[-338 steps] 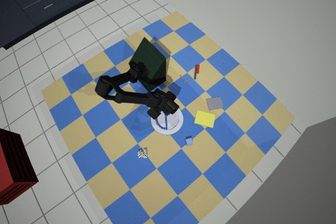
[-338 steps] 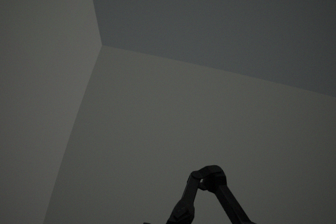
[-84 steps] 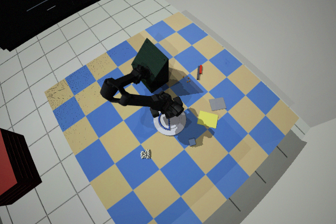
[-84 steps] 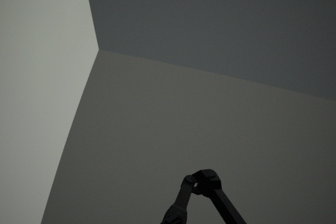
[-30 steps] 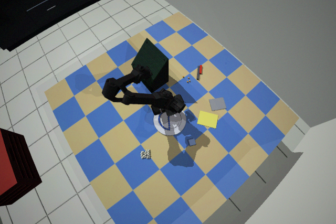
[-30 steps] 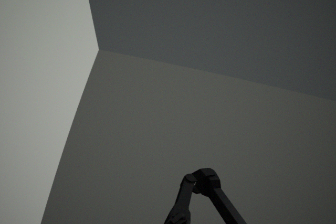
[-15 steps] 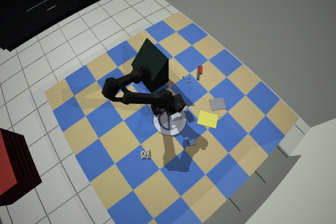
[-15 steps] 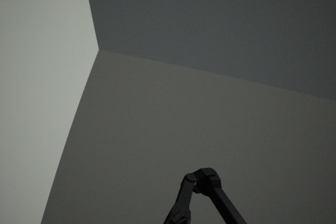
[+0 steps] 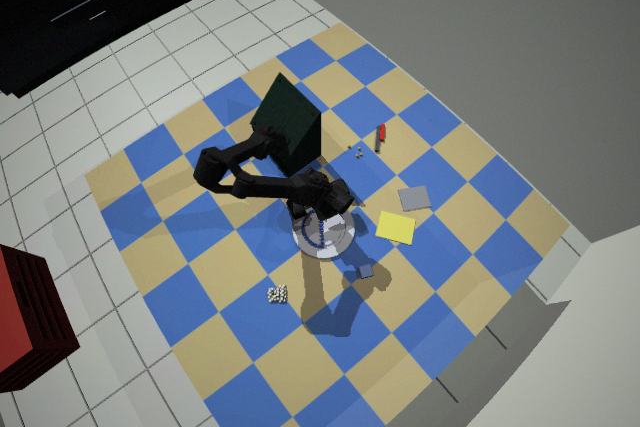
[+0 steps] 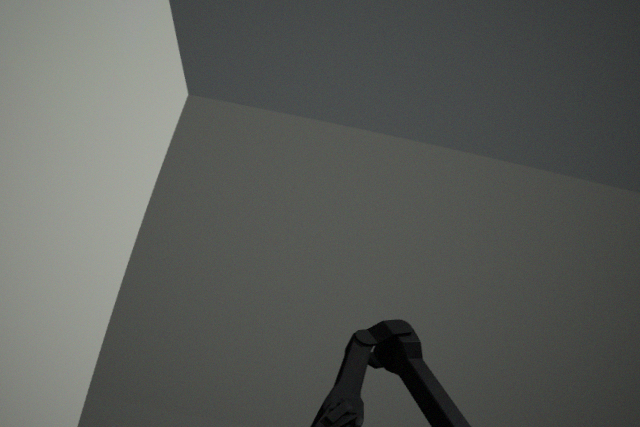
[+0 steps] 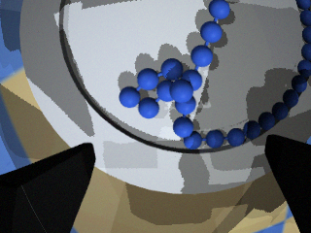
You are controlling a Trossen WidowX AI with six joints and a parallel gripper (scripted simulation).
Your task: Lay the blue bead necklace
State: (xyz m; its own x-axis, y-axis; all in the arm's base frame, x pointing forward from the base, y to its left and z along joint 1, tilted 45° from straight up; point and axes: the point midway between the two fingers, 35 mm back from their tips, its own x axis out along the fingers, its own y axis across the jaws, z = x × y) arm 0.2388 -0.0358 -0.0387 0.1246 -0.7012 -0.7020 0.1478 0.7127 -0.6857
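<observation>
The round bead board (image 9: 329, 251) (image 11: 41, 104) is pale with a thin circular groove (image 11: 61, 29). The blue bead necklace (image 9: 322, 231) (image 11: 181, 91) lies on it. In the wrist view, one stretch of beads follows the groove along the lower right and right. The rest lies inside the ring: a folded clump at lower centre and a line running up from it. The left part of the groove in the wrist view holds no beads. My gripper (image 11: 182, 149) is open and empty, its fingers wide apart on either side of the lower groove. The top view hides its fingertips.
Around the board lie a yellow square (image 9: 395, 227), a grey square (image 9: 414, 198), a small blue-grey block (image 9: 366, 271) and a white bead cluster (image 9: 277, 294). Farther off are small pale beads (image 9: 359, 149), a red-handled tool (image 9: 382, 132) and a dark green box (image 9: 289, 112) behind the arm.
</observation>
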